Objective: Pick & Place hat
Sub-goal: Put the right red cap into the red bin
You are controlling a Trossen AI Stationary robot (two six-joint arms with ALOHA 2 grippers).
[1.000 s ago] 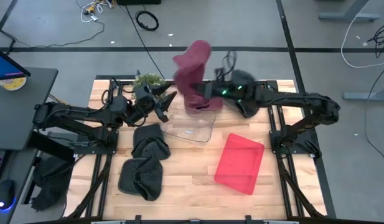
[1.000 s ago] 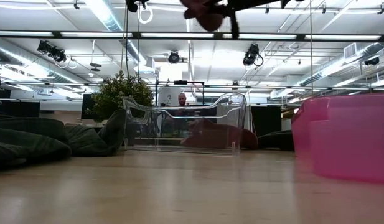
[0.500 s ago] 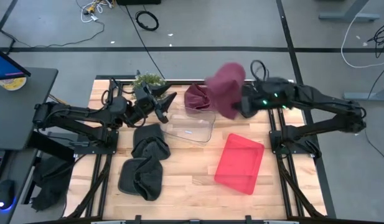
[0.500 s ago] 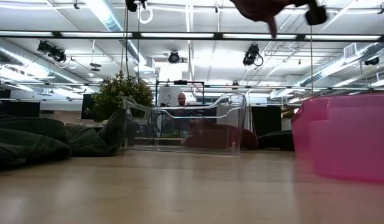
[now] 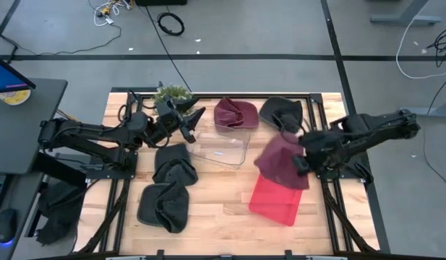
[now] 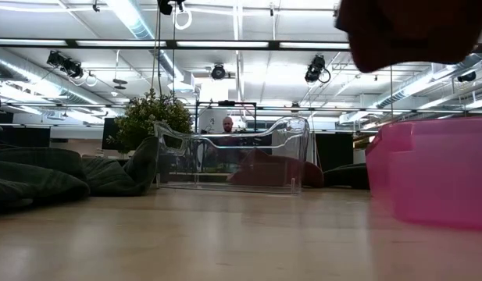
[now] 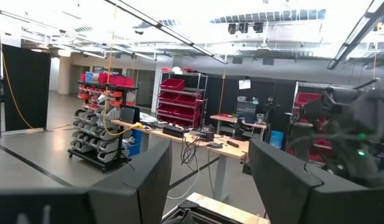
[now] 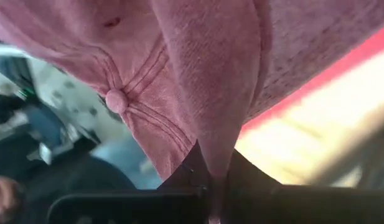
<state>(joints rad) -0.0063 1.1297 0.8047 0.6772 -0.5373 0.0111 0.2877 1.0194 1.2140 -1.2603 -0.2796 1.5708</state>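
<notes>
Several things share the pale wooden counter (image 5: 215, 209), and the largest is the shallow red plastic tray (image 5: 279, 198) lying toward the right arm's side. Near the middle stands a clear plastic bin (image 5: 221, 148) with nothing visible in it, and dark grey folded hats (image 5: 165, 206) lie in two heaps on the left arm's side. A second maroon hat (image 5: 233, 114) and a black hat (image 5: 280, 112) rest along the far edge, just beyond the bin.

Judging by the layout, the carrying step is in hand: the maroon fabric hat (image 5: 282, 160) hangs in the air over the far end of the red tray, overlapping its edge in the high view. The right gripper (image 8: 210, 186) is clamped tight on a pinched fold of that hat, the cloth squeezed thin between its dark fingers. The left gripper (image 5: 191, 123) waits beside the bin with its fingers (image 7: 148, 180) partly open and nothing between them.

Next, the hat probably needs bringing fully over the tray's middle and lowering before release, so the loose cloth does not drape over the rim.
</notes>
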